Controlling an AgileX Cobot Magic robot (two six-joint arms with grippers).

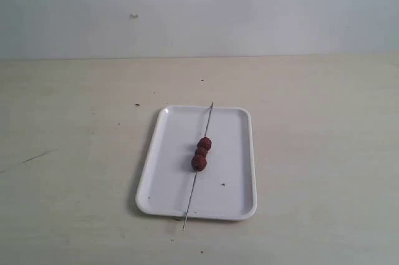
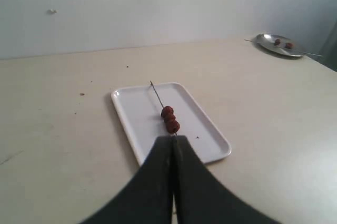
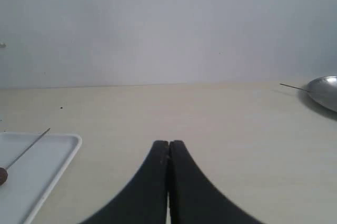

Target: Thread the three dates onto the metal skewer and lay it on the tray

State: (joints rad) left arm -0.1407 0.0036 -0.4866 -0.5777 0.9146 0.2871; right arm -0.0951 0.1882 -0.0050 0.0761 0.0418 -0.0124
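Observation:
The white tray (image 1: 234, 184) lies mid-table. Across it rests the metal skewer (image 1: 191, 195), its ends reaching past the tray's near and far rims. The three dates (image 1: 201, 153) sit threaded on it in a tight row near the tray's middle. No arm shows in the exterior view. In the left wrist view the tray (image 2: 137, 124), skewer (image 2: 156, 93) and dates (image 2: 169, 119) lie just beyond my left gripper (image 2: 174, 138), which is shut on nothing. My right gripper (image 3: 168, 144) is shut and empty, with the tray's corner (image 3: 63, 147), the skewer's tip (image 3: 31, 145) and one date (image 3: 2, 175) off to its side.
A round metal plate (image 2: 268, 46) stands at the table's far corner with two more dates (image 2: 283, 44) and a thin rod on it; its rim (image 3: 324, 91) also shows in the right wrist view. A pale wall backs the table. Small dark specks dot the tabletop.

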